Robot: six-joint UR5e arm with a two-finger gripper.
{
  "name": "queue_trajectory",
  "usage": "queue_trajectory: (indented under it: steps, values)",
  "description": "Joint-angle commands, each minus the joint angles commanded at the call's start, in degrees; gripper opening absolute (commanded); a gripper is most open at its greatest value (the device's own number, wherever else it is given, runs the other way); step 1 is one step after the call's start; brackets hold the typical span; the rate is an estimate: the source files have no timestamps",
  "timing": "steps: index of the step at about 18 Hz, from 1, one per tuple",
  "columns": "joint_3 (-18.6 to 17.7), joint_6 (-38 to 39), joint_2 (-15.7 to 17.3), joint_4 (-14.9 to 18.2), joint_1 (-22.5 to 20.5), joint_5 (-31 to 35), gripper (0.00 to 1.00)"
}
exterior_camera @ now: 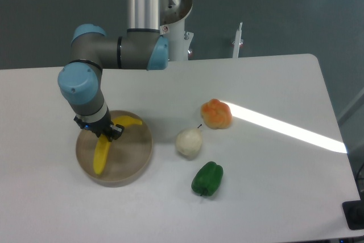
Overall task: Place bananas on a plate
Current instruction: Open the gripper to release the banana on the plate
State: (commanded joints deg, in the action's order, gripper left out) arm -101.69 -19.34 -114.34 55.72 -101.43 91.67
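The yellow banana lies curved across the tan round plate at the left of the table, one end near the plate's front left, the other near its back rim. My gripper points down right over the banana's middle, and the black fingers show below the wrist. I cannot tell whether the fingers are open or shut on the banana.
An orange fruit, a pale pear-like fruit and a green pepper lie to the right of the plate. A bright strip of light crosses the right side of the table.
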Motion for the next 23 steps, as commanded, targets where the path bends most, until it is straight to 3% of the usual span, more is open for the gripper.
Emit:
queue_trajectory:
  steps: [6, 9, 10, 11, 15, 23]
  values:
    - [0.0, -0.1, -0.4, -0.1, 0.1, 0.0, 0.42]
    - [0.0, -0.1, -0.3, -0.1, 0.1, 0.0, 0.58]
    - [0.1, -0.1, -0.2, -0.1, 0.0, 0.1, 0.74]
    - [0.3, -0.2, -0.2, 0.0, 0.0, 0.3, 0.83]
    - [0.6, -0.2, 0.4, 0.0, -0.3, 0.7, 1.0]
    - [1.1, -0.4, 2.3, -0.2, -2.2, 6.9, 1.0]
